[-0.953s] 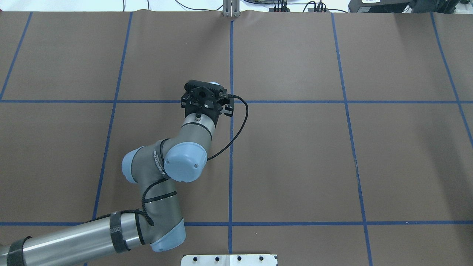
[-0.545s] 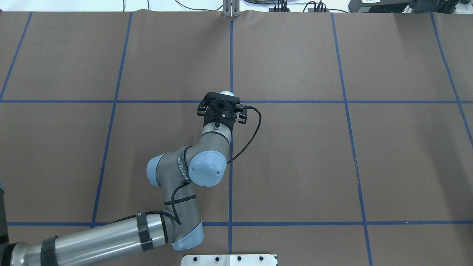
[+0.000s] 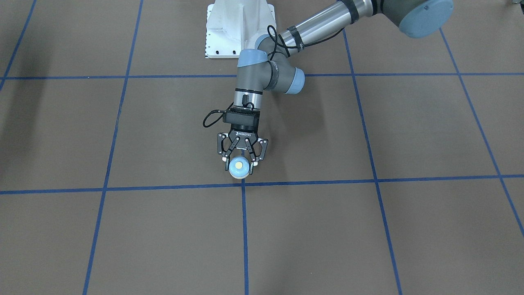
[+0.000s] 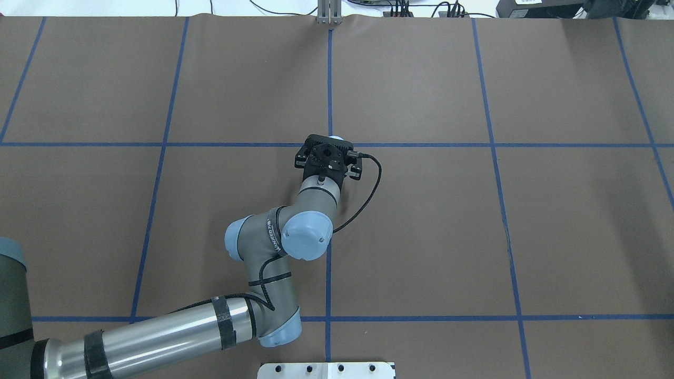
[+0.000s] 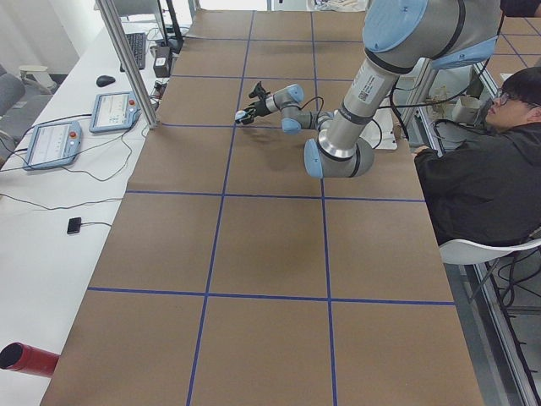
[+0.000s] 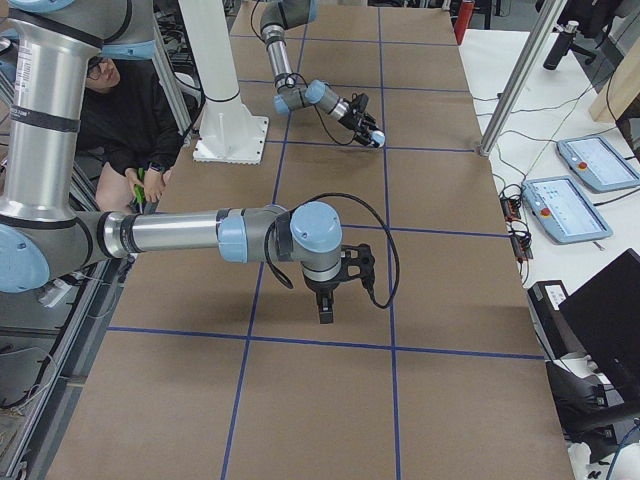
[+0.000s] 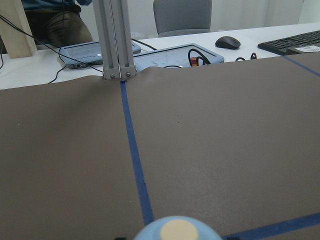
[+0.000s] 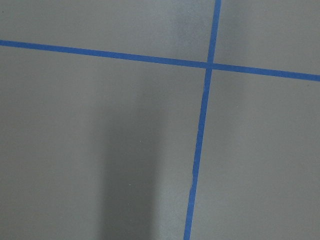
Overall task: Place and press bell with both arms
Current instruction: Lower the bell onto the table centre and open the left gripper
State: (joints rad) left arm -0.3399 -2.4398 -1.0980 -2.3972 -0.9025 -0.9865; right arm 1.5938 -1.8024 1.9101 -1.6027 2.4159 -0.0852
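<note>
The light-blue bell (image 3: 239, 166) with its cream button sits between the fingers of my left gripper (image 3: 240, 164), which is shut on it, just on the robot's side of the blue tape crossing at the table's middle. I cannot tell whether the bell rests on the mat or hangs just above it. In the overhead view the left gripper (image 4: 327, 150) hides all but a sliver of the bell (image 4: 340, 139). The left wrist view shows the bell's top (image 7: 175, 231) at its bottom edge. My right gripper (image 6: 325, 312) points down over the mat far to the right. It is open.
The brown mat has a blue tape grid (image 4: 329, 89). The white pedestal (image 3: 239, 28) stands at the robot's side. An aluminium post (image 4: 329, 13) rises at the far edge. A seated person (image 5: 482, 161) is beside the table. Teach pendants (image 6: 590, 165) lie on the side bench.
My left arm has swung to the right with the bell in its gripper, from left of the centre tape line to right over it and slightly nearer the robot.
</note>
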